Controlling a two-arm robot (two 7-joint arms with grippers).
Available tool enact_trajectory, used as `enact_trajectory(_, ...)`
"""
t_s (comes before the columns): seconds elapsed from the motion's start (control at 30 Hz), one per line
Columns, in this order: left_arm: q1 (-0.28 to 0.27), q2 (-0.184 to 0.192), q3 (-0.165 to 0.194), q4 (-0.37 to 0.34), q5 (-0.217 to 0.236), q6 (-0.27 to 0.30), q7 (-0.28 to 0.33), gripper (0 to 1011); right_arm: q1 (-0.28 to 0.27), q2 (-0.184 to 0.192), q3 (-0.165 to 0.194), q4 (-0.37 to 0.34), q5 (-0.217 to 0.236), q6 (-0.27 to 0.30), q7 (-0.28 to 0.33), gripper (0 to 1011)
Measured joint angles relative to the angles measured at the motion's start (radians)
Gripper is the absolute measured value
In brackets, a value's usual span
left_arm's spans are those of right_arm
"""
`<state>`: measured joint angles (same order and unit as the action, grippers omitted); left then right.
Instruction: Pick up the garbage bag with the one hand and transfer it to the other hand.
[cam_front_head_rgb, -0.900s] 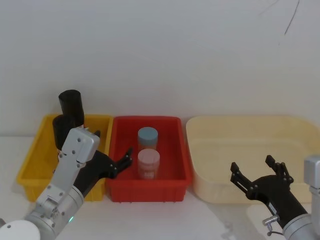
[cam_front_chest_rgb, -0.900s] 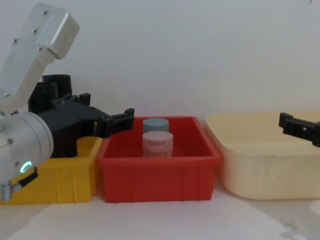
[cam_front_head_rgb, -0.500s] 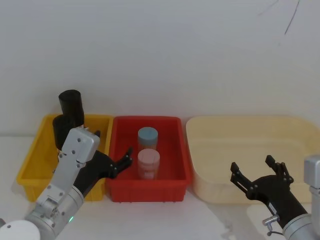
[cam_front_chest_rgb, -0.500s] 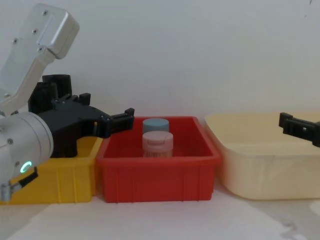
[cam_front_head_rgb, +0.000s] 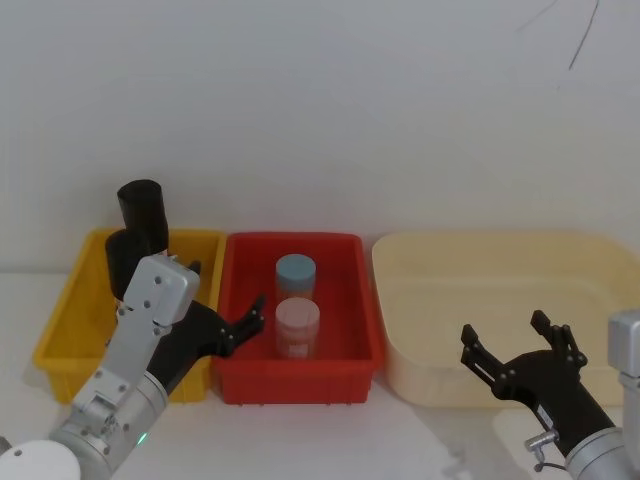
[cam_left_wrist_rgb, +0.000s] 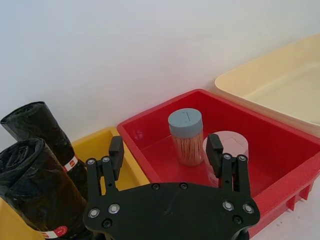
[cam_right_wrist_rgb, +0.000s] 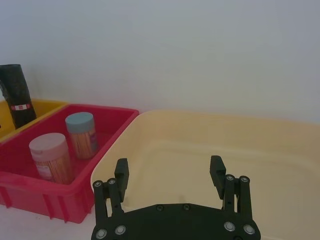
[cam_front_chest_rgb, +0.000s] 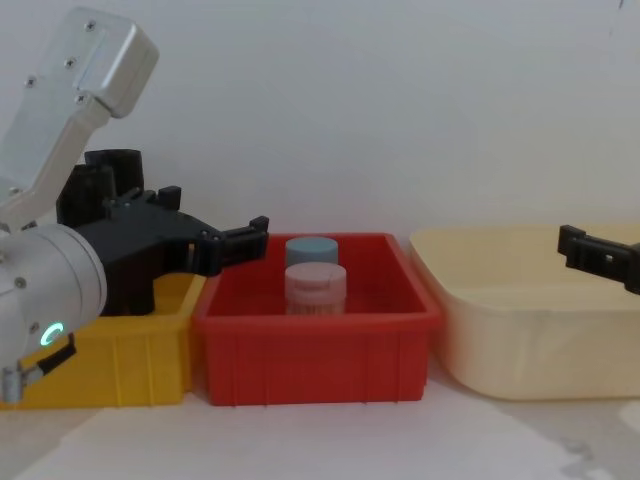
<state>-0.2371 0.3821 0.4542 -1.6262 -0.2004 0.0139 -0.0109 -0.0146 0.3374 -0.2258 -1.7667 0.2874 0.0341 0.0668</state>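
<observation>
Here, left end effector (cam_left_wrist_rgb: 165, 145) spread open, garbage bag (cam_left_wrist_rgb: 35, 185) upright just beside it

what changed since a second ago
Nothing visibly changed. The left gripper is open where the yellow bin meets the red bin, the right gripper open before the beige tub, and the two black rolls stand untouched in the yellow bin.
</observation>
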Motion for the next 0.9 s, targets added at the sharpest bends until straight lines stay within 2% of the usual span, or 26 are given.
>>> enact_trajectory(0.43,-0.001,0.000,0.000,0.000,0.000,0.000,-0.001,1001,0.000,0.000,0.001,0.000,0.000,0.001,0.002,999)
enact_trajectory(0.57,-0.009,0.001,0.000,-0.005,0.000,0.000,-0.018,1002,0.000,0.002,0.004,-0.010,0.007,0.008,0.010,999)
enact_trajectory(0.8,-0.033,0.012,-0.004,-0.038,-0.013,0.014,-0.057,1001,0.009,0.002,0.018,-0.058,0.036,0.057,0.023,999)
enact_trajectory(0.9,-0.051,0.026,-0.020,-0.072,-0.031,0.041,-0.082,1002,0.023,-0.004,0.022,-0.089,0.050,0.087,0.024,999)
